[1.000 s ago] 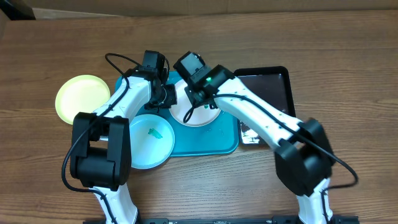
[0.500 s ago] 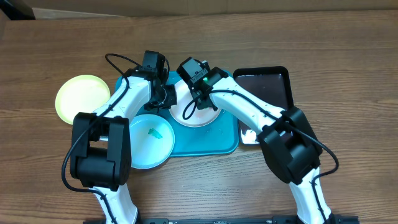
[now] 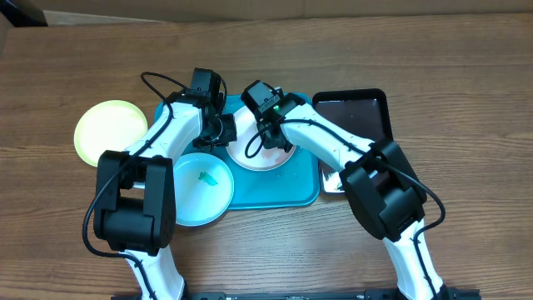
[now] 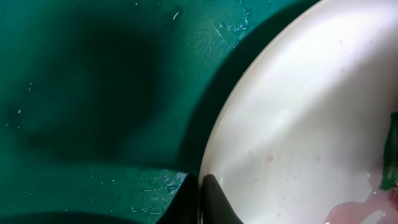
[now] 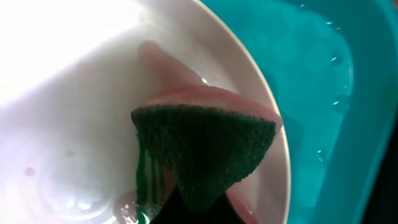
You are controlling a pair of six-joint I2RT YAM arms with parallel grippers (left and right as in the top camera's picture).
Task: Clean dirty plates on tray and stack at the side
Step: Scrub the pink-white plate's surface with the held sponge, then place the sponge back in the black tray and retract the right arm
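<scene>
wooden table | turquoise tray | black tray | yellow-green plate | blue plate

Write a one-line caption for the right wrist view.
Right end effector holds a green-faced pink sponge on the white plate, which sits in the turquoise tray.

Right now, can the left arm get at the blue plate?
Probably not yet. The left gripper is shut on the white plate at its rim and would have to let go first. Otherwise the blue plate lies uncovered just beside that arm, so the way looks free.
</scene>
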